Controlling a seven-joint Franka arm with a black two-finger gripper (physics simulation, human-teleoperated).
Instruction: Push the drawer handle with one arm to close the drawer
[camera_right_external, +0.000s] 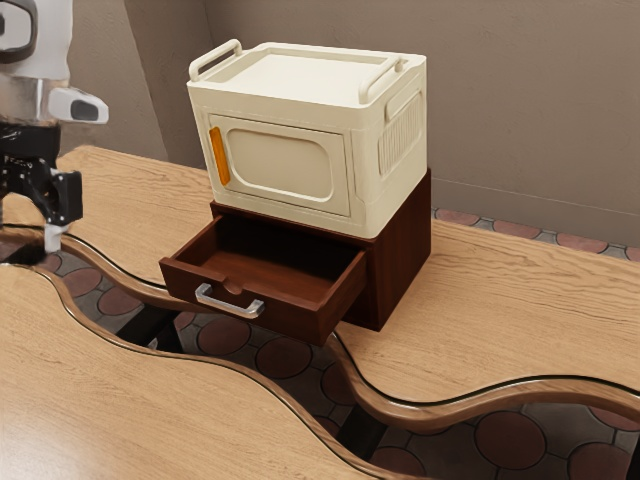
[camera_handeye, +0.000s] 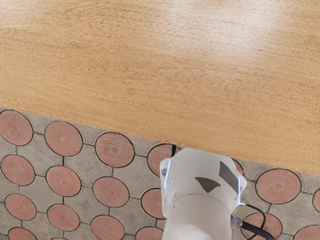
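At the exterior view's left edge is my gripper (camera_right_external: 45, 198), partly cut off by the frame and well apart from the drawer. The dark brown drawer (camera_right_external: 288, 318) is pulled out of its cabinet (camera_right_external: 404, 255), its inside visible from above. A silver handle (camera_right_external: 229, 303) is fixed to the drawer's front panel, and nothing touches it.
A cream box (camera_right_external: 285, 170) with an orange handle stands on top of the cabinet. The wooden table (camera_right_external: 510, 300) has a wavy gap in front of the cabinet. In the wrist view, the white robot base (camera_handeye: 197, 200) stands beyond the table's edge (camera_handeye: 150, 75).
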